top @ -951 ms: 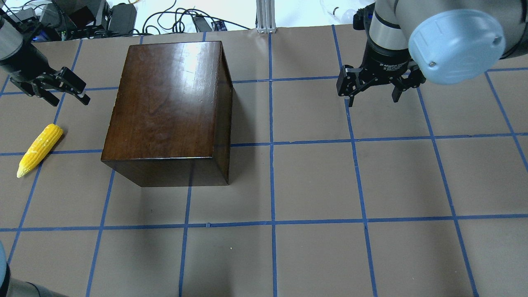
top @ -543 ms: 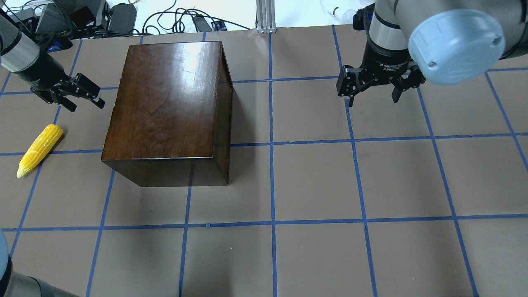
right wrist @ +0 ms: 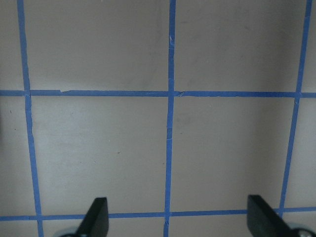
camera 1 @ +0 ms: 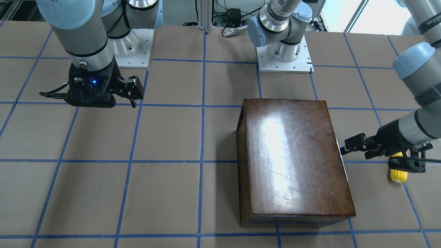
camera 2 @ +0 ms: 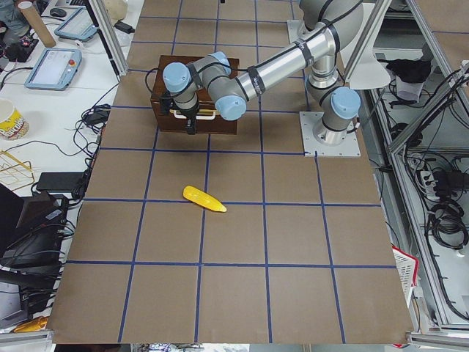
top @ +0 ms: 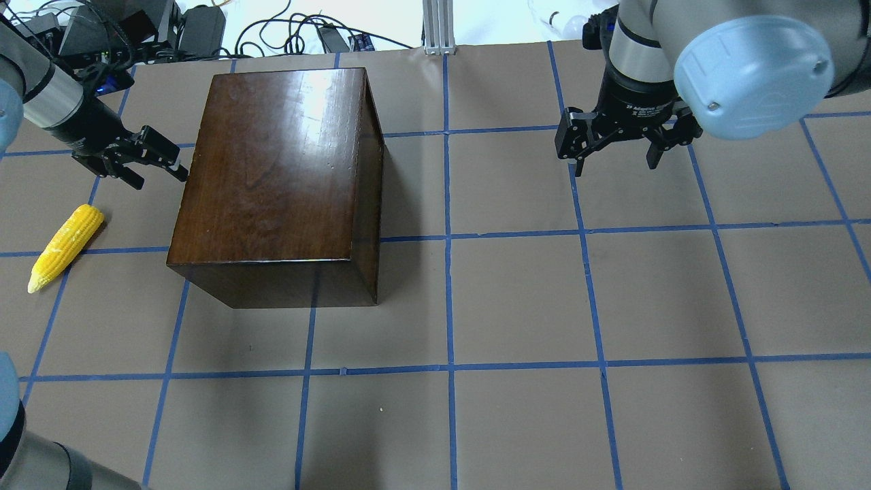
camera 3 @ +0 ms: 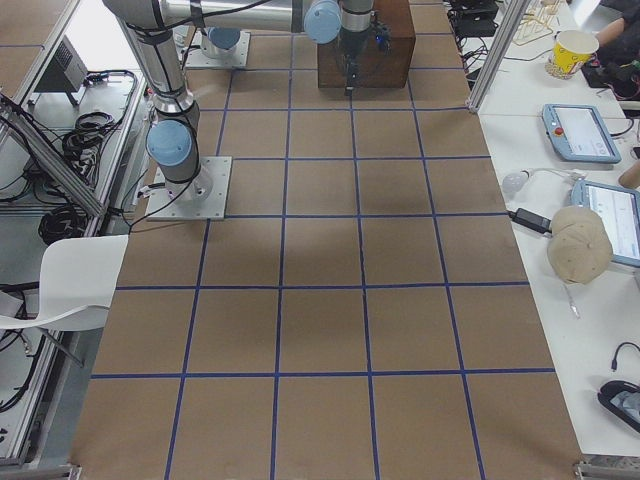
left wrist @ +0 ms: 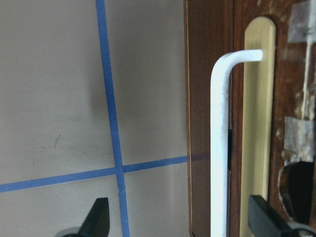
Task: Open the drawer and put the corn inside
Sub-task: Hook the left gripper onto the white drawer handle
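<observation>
Now, at the far left of the overhead view, the corn (top: 66,248) lies flat on the table, its tip pointing to the lower left, untouched. Just above and right of it, the left gripper (top: 158,177) has slid rightward over the last second, from out near the frame's left edge up to the left face of the dark box (top: 272,170). Its jaws are spread wide and hold nothing. In the left wrist view the closed drawer (left wrist: 289,89) fills the right side, and its white handle (left wrist: 219,148) stands between the two fingertips (left wrist: 98,218), not yet pinched. The approach looks nearly done, and closing on the handle seems next. The corn sits near this gripper but apart from it, below and to the left. At the upper right, the right gripper (top: 616,165) hangs where it was, wide open and empty.
</observation>
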{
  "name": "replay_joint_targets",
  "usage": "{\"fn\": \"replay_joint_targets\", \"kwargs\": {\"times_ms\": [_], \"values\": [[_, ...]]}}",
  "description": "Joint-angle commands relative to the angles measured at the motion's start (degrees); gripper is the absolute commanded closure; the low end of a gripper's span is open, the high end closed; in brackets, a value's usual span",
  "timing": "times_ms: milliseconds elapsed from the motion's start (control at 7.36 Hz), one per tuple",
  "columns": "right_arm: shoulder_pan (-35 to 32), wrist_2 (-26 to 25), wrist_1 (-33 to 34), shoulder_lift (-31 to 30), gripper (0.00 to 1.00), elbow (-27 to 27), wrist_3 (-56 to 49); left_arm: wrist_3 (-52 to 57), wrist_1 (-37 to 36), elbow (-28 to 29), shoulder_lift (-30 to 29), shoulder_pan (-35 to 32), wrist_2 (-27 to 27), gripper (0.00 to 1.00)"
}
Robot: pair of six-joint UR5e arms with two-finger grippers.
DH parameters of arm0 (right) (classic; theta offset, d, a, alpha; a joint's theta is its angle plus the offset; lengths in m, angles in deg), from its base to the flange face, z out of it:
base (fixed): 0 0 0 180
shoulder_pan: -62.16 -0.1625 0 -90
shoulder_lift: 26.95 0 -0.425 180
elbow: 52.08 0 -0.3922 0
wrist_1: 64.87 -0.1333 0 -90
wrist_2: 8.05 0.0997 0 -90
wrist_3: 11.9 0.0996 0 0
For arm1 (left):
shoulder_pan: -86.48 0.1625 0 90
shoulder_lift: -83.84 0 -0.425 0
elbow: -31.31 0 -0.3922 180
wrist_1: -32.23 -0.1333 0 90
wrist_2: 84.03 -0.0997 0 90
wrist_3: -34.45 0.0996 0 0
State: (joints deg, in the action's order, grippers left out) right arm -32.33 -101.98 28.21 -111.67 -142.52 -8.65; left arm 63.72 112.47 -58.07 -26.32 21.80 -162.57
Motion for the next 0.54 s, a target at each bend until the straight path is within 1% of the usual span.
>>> {"fn": "replay_joint_targets", "kwargs": {"times_ms": [0, 407], "values": [[0.0, 0.0, 0.0, 0.0, 0.0, 0.0, 0.0, -0.2, -1.6, -0.1, -0.9, 0.0, 0.1, 0.0], [0.0, 0.0, 0.0, 0.1, 0.0, 0.0, 0.0, -0.1, -1.7, -0.1, -2.1, 0.0, 1.5, 0.0]]}}
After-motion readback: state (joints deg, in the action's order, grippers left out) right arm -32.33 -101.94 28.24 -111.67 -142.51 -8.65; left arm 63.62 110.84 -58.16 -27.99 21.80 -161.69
